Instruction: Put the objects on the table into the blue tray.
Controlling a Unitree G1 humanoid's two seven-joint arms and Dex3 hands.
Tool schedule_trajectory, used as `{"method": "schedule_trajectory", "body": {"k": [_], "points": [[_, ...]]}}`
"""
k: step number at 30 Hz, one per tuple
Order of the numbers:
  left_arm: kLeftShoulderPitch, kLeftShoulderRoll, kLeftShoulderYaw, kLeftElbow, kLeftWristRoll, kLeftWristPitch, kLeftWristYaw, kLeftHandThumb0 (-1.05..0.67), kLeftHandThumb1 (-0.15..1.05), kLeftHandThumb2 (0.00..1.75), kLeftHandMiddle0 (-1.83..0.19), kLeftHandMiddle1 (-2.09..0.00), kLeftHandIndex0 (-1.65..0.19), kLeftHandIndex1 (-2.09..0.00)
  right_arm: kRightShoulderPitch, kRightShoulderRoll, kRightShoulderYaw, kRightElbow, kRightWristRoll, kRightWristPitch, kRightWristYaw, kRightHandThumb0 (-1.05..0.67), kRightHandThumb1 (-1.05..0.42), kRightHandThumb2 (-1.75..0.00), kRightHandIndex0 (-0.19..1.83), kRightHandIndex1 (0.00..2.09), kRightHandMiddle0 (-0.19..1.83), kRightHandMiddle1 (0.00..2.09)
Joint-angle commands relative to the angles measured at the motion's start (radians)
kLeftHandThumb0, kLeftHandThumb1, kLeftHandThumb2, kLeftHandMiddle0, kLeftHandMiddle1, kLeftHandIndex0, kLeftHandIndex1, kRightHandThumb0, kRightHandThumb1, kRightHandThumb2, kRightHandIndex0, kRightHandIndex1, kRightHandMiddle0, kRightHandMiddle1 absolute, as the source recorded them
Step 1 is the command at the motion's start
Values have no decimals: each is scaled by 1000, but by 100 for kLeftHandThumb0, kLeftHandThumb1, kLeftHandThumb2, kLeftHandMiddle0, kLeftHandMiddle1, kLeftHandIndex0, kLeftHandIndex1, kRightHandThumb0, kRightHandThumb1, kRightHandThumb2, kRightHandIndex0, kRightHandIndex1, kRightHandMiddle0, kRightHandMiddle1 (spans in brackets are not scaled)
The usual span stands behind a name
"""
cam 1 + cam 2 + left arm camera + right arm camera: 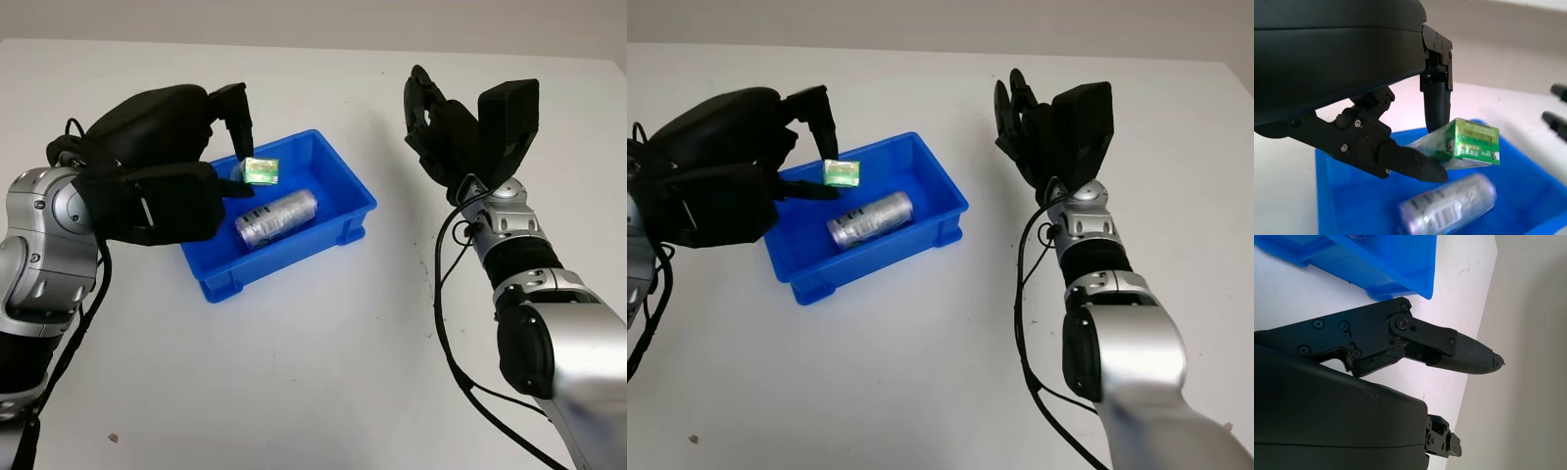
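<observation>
I have the white table bare on every side of the blue tray, with wide room between the tray's right wall and my right hand, which is raised well apart from it, open and holding nothing. The tray is a rectangular moulded plastic bin with a lipped rim and smooth walls, set at an angle to the table edge. Inside it lies 1 silver can on its side, cylindrical, with a printed label and what looks like a barcode, though the print is too soft for me to read. My left hand sits over the tray's left end, its matte black shell covering that corner. Its fingers pinch a small green box, glossy and seemingly wrapped in clear film, 1 fingertip above and 1 below. The box hangs above the tray's interior, just over the can and not touching it.
</observation>
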Motion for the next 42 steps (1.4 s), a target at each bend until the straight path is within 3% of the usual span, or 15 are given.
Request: {"method": "schedule_trajectory", "body": {"k": [1,3,6,11,13,15,18,21,23,26,29,31,34,38,42], "points": [[-31,24,-8,8,3,-2,-42,-64,105,22,-23,-160,11,-128,12,-12,-1,-20,0,-1,3,-72,-105,-71,-19,0,-19,0],[-38,21,12,25,-41,-6,-81,-66,105,22,-25,-65,4,-57,13,-12,0,-21,-2,2,0,-72,-105,-71,-19,0,-19,0],[-34,-20,74,48,-141,-13,-65,-30,105,34,-16,-16,3,-24,13,-11,3,-17,-6,0,-6,-72,-105,-71,-19,0,-19,0],[-28,-103,154,56,-236,-11,56,1,105,48,-31,-16,-17,-28,11,-10,4,-11,-10,-2,-6,-73,-105,-71,-19,0,-19,0],[-29,-142,188,55,-288,-8,95,0,98,60,-23,-63,-16,-54,10,-10,1,-9,-10,-3,-3,-73,-105,-71,-19,0,-19,0],[-36,-176,221,49,-350,13,112,-1,91,69,-10,-116,-4,-108,8,-9,0,-9,-9,0,-4,-73,-105,-71,-19,0,-19,0],[-51,-197,260,23,-441,63,107,-9,77,85,3,-155,9,-152,6,-8,-1,-9,-7,2,-3,-73,-105,-71,-19,0,-19,0],[-67,-189,296,10,-518,82,97,-35,59,109,11,-168,13,-157,4,-8,1,-9,-10,2,-4,-74,-105,-70,-19,0,-19,0],[-83,-187,324,-5,-558,121,111,-48,61,109,5,-164,9,-150,2,-7,1,-9,-11,3,-9,-74,-105,-70,-19,0,-19,0],[-101,-216,384,-28,-625,186,165,-55,80,89,-12,-145,-5,-129,-1,-4,-4,-7,-5,2,-9,-73,-105,-70,-19,0,-19,0],[-119,-283,463,33,-688,183,280,-60,102,51,-24,-87,-8,-101,-5,1,-8,-7,-1,2,-16,-74,-105,-69,-19,0,-19,0],[-123,-295,484,106,-695,156,330,-65,104,48,-26,-44,-5,-77,-7,5,-11,-5,4,1,-19,-74,-105,-68,-19,0,-19,0],[-120,-270,491,240,-698,97,332,-71,105,46,-7,-10,11,-45,-9,7,-10,-5,8,-2,-19,-75,-105,-68,-19,0,-19,0],[-112,-240,472,416,-669,5,328,-73,105,56,17,-1,19,-8,-10,9,-14,-9,14,-12,-24,-75,-105,-68,-19,0,-19,0],[-96,-214,454,556,-633,-100,334,-72,105,64,19,0,19,0,-12,5,-14,-15,16,-19,-22,-75,-105,-71,-19,0,-19,0]]}}
